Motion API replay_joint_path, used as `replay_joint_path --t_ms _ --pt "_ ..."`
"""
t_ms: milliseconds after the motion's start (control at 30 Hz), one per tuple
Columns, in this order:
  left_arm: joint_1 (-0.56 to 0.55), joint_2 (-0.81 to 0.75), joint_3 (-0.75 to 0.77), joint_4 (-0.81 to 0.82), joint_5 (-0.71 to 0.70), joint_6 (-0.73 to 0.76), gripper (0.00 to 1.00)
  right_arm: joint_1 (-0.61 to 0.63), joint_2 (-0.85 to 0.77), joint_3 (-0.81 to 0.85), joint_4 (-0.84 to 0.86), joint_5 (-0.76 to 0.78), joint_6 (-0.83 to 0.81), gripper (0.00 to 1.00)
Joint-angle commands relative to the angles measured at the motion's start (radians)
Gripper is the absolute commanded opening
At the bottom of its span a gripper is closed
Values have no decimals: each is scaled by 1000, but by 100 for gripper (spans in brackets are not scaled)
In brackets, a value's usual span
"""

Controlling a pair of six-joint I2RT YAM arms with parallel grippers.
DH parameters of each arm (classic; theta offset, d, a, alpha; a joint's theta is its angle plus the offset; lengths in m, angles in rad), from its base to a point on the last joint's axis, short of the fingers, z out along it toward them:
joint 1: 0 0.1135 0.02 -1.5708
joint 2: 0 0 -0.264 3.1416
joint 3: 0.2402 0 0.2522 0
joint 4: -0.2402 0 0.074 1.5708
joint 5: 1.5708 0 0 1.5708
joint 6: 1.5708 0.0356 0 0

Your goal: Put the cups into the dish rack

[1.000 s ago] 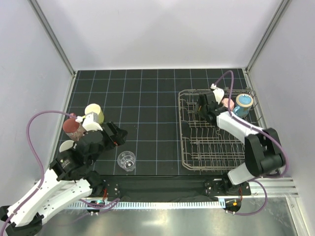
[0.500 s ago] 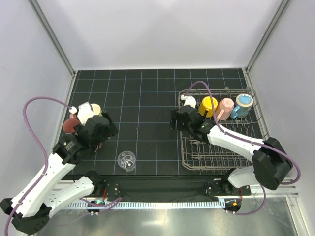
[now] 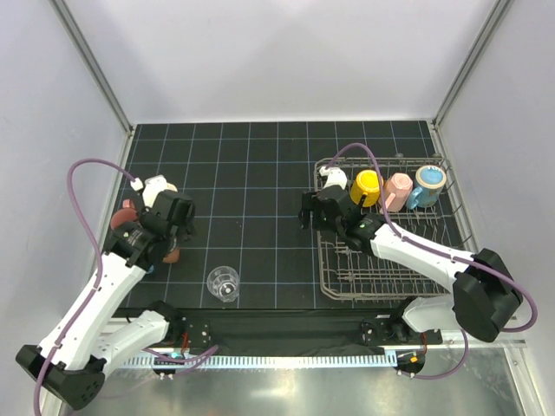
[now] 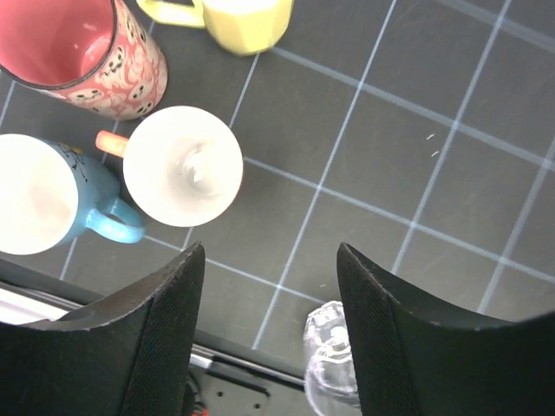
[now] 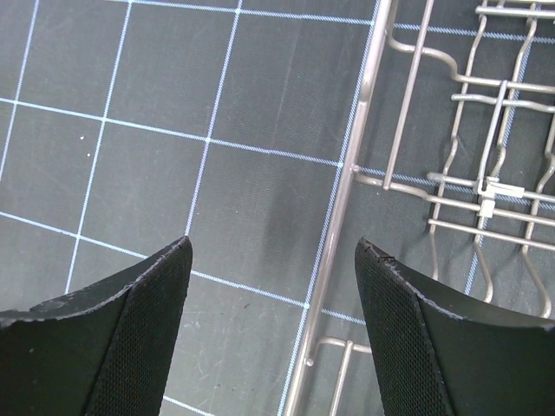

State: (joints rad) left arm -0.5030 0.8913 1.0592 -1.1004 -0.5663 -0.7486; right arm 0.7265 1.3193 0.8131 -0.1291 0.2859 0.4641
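Note:
On the left of the mat stand a pink-lined patterned mug [image 4: 78, 52], a pale yellow mug [image 4: 247, 17], a white-lined cup with an orange handle [image 4: 182, 165] and a blue mug [image 4: 48, 199]. My left gripper [image 4: 269, 253] [image 3: 176, 227] hovers above them, open and holding nothing. The clear glass tumbler [image 3: 223, 283] [image 4: 334, 373] stands alone nearer the front edge. The wire dish rack [image 3: 347, 276] [image 5: 360, 147] holds an orange-yellow mug [image 3: 368, 187], a pink mug [image 3: 399, 191] and a blue mug [image 3: 427, 186]. My right gripper [image 3: 310, 213] [image 5: 273, 247] hangs open over the rack's left rim.
White walls with metal corner posts close in the black gridded mat [image 3: 260, 173]. A purple cable loops up from each arm. The arm bases and a black strip run along the near edge.
My left arm has swung back and left over the group of mugs, and its jaws have narrowed. My right gripper has drawn away from the orange-yellow mug to the rack's left rim.

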Motion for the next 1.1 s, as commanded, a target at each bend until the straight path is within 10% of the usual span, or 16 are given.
replay_joint_path --t_ms 0,500,1067 --pt "49 12 -50 76 77 100 60 5 -41 -12 48 -1 -24 76" --pt "277 213 -116 165 237 132 43 4 -35 -26 68 25 -51 76" --pt "357 336 -157 246 229 143 46 4 -15 0 48 15 -61 76"
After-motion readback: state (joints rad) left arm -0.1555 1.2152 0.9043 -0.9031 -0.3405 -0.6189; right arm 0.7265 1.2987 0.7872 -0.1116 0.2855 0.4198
